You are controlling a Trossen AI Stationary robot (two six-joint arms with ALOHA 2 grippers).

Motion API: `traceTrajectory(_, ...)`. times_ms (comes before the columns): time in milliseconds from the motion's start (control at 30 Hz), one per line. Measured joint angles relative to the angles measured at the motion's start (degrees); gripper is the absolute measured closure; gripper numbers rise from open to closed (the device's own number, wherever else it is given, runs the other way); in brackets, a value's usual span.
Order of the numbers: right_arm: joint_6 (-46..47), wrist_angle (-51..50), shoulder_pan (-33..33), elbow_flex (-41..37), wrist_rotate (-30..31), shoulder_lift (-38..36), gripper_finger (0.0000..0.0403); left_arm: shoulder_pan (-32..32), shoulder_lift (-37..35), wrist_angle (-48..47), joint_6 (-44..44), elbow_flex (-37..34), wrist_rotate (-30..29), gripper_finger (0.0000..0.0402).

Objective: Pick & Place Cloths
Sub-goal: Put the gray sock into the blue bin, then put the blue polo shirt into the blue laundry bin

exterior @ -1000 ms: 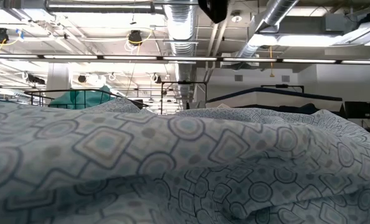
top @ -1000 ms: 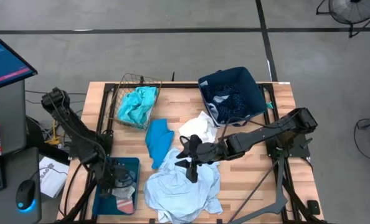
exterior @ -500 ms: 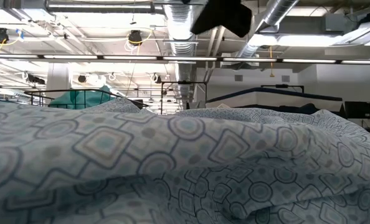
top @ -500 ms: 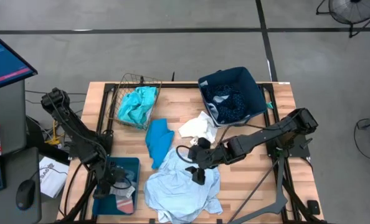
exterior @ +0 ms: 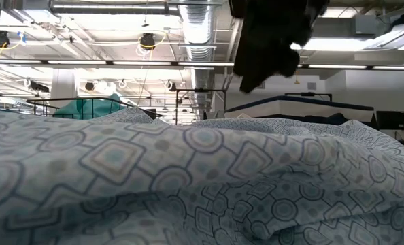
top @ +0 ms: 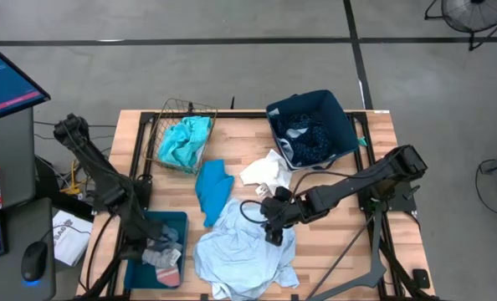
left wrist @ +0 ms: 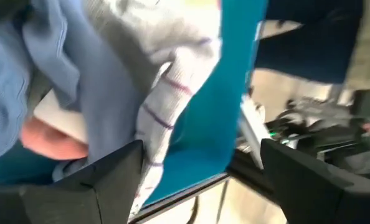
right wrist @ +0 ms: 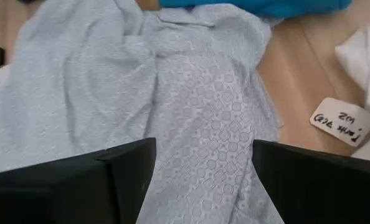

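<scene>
Both jaws of the right arm stand wide apart and hold nothing; through the gap between them we see the pale blue-grey patterned cloth directly beneath. Over the last second this arm has dropped lower over the upper part of that cloth and shifted a little to the right, and in the low view its dark body has come down into the picture. We judge that it is lining up to take this cloth next, with the grasp not yet made.

At the other side, the left arm's jaws have lifted a little over the flat teal tray. They are open and empty, and a small grey sock with thin stripes lies in the tray just in front of them, beside something coral. That looks to us like a finished drop.

On the wooden tabletop, the pale cloth is large, rumpled and thin, spread near the front edge. A bright blue cloth and a white cloth lie just behind it. A turquoise cloth fills the wire basket, and a dotted navy cloth sits in the navy fabric bin.
</scene>
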Motion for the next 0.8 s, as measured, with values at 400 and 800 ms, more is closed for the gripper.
traceTrajectory(400, -0.35, 13.62, -1.91, -9.48, 1.27, -0.02, 0.0143, 4.66, -10.06, 6.93, 0.90, 0.00, -15.93, 0.0100)
traceTrajectory(800, 0.11, 23.02, -1.54, -12.88, 0.38, 5.07, 0.0143, 7.23, -10.65, 22.50, 12.84, 0.00, -35.98, 0.0100)
